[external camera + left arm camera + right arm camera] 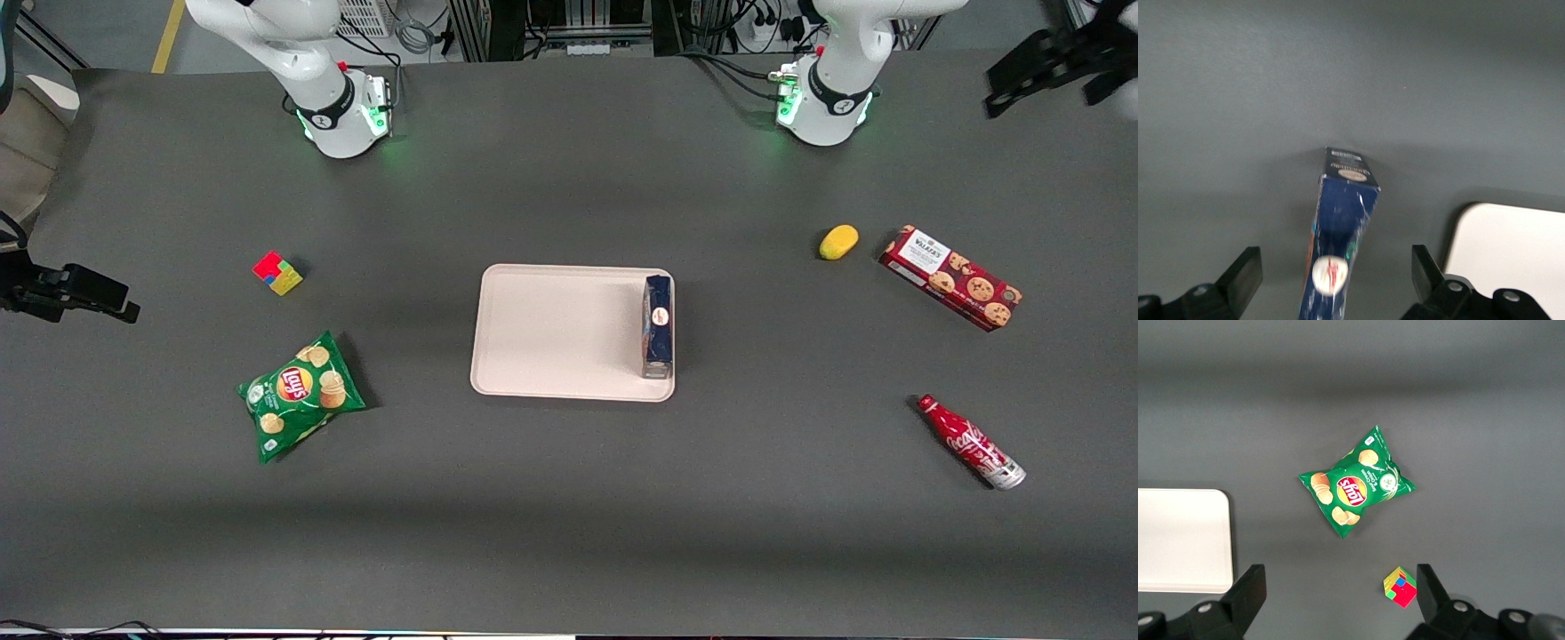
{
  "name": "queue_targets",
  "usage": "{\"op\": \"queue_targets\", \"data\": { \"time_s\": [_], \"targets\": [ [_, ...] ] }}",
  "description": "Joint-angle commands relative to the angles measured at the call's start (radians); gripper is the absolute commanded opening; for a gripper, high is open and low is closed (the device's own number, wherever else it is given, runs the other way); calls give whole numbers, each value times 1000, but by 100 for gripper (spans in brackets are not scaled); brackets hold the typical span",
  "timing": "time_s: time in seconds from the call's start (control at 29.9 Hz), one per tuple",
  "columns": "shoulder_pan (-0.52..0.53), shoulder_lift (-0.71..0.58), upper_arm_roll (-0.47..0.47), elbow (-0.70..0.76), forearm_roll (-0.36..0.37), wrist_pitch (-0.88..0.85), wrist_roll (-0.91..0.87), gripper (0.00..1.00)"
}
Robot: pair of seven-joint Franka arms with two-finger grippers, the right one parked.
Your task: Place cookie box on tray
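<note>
- Near the frame's lower edge, toward the working arm's end, a red cola bottle (971, 442) lies on the counter (569, 516).
- At mid-frame, the cookie box (658, 327) lies on the tray (560, 333), along its rim toward the working arm's end.
- At the top edge, the pincer (1022, 76) hangs well apart from the tray.
- The wrist camera shows its fingers (1245, 270) spread wide, gripping nothing.

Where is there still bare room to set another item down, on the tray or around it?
Most of the tray is bare; the cookie box hugs its working-arm edge. Table is free between tray and chips bag. It is busier around the lemon, red cookie box and bottle. The open gripper hovers above these.
</note>
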Motion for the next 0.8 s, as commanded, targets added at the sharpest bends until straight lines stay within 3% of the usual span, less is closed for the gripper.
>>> {"op": "queue_targets", "data": {
  "time_s": [0.0,0.77],
  "targets": [
    [-7,-91,6,-137,-5,77,12,100],
    [7,-63,6,-77,-12,37,12,100]
  ]
}}
